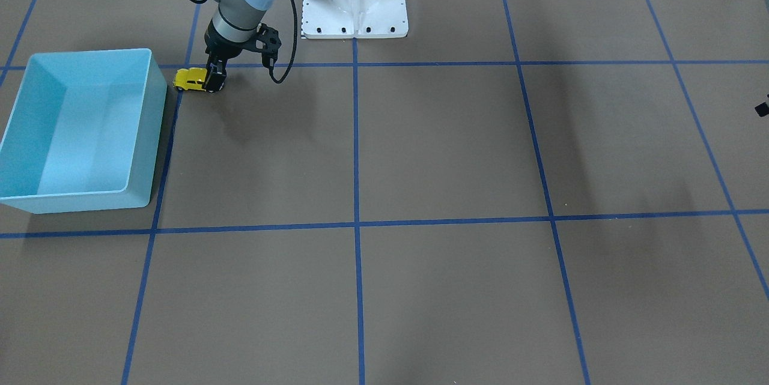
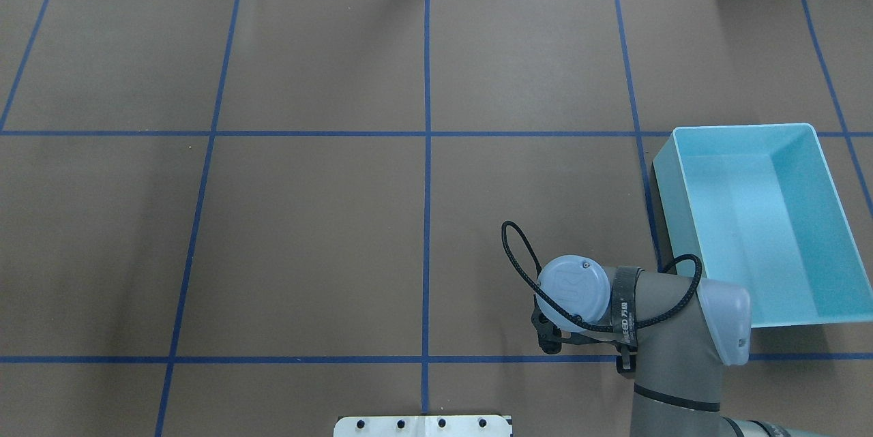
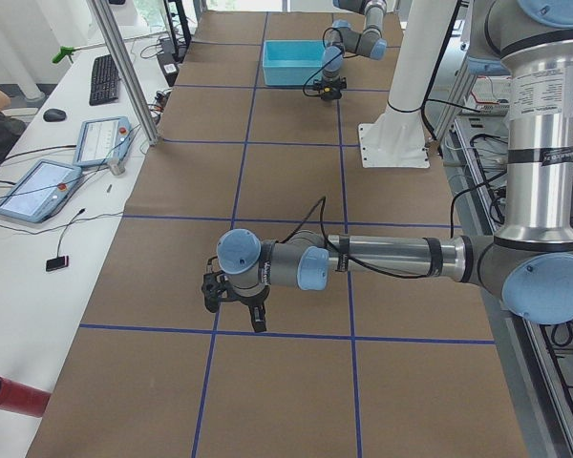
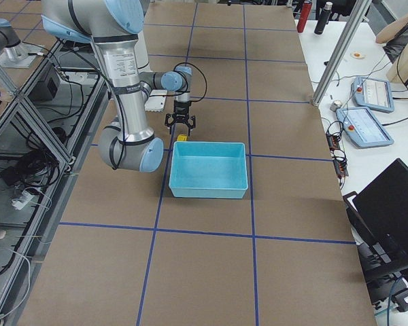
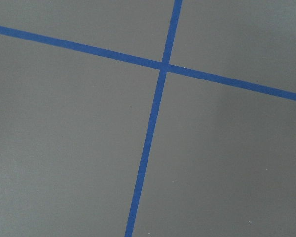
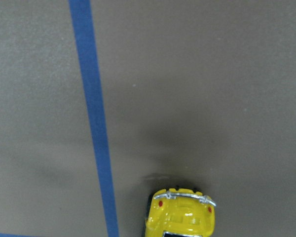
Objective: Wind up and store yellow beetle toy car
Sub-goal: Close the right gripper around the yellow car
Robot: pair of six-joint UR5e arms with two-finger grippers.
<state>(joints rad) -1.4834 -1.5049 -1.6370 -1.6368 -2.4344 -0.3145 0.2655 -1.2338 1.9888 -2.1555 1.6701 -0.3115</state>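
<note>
Lengthwise, yellow beetle toy car (image 1: 191, 79) faces bin (image 1: 155, 133).

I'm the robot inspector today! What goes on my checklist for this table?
Surface: brown table with blue tape grid.
Job's things: yellow beetle toy car on the table beside the light blue bin, not in it; bin empty.
Clutter: nothing seen.
Hands: right hand open, low at the car; left hand over bare table, open or shut unclear.
Cables: black cable loops above the right hand.
Surroundings: white robot base; keyboard and tablets on a side desk.
</note>
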